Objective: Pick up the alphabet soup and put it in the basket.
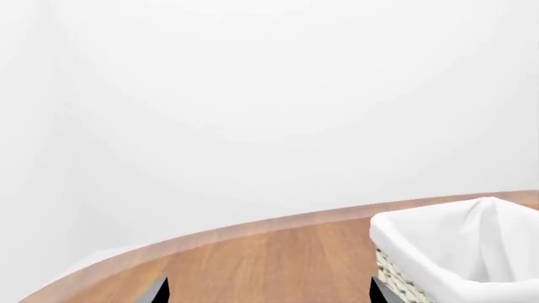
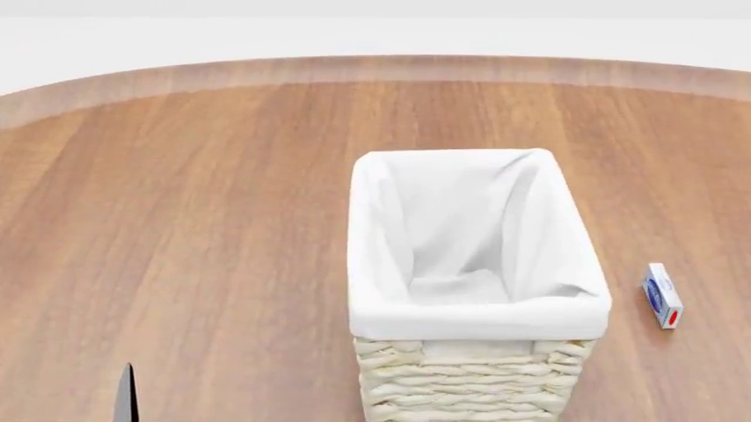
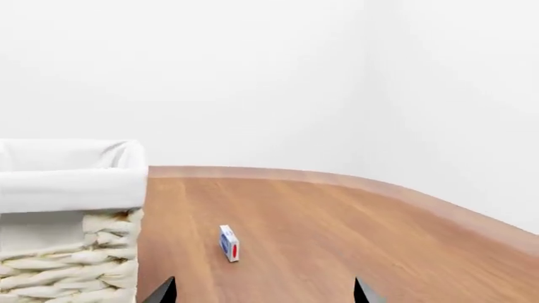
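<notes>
The alphabet soup is in none of the views. The basket point(image 2: 476, 314), cream woven with a white cloth liner, stands at the middle of the wooden table and looks empty inside. It also shows in the left wrist view point(image 1: 455, 252) and the right wrist view point(image 3: 67, 183). My left gripper point(image 1: 269, 293) is open and empty, low over the table beside the basket; one dark fingertip point(image 2: 127, 396) shows at the head view's lower left. My right gripper point(image 3: 264, 293) is open and empty on the basket's other side, outside the head view.
A small white and blue box with a red mark point(image 2: 662, 295) lies on the table right of the basket, ahead of the right gripper point(image 3: 229, 243). The round wooden table point(image 2: 176, 220) ends at a curved far edge before a white wall.
</notes>
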Controlling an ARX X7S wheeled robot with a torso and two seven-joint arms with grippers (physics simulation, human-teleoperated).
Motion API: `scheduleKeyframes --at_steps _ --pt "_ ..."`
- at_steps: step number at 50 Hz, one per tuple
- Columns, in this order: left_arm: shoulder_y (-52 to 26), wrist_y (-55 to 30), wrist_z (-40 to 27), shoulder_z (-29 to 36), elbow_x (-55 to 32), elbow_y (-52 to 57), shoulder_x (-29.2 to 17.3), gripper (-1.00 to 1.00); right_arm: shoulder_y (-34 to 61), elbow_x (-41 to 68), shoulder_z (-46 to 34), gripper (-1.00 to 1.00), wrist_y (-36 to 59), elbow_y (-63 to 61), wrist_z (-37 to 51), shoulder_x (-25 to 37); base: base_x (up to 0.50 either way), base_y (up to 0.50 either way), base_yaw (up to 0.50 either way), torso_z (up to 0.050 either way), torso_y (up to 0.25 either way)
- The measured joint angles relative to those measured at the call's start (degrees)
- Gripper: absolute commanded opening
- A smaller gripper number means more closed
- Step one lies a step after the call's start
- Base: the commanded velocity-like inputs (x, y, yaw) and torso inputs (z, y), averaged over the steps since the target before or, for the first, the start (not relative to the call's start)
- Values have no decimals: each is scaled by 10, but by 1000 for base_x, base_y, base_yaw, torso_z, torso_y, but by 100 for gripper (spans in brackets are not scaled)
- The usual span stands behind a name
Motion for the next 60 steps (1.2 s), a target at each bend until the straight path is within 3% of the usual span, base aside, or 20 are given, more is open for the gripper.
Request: scheduleKeyframes --at_steps 36,60 --pt "-1 -10 -16 9 -4 11 -12 100 63 -10 -20 100 -76 190 -8 -23 0 0 0 0 0" --pt "-4 -9 -22 12 -12 11 -19 100 42 -26 -27 100 -122 242 -3 -35 0 0 0 0 0"
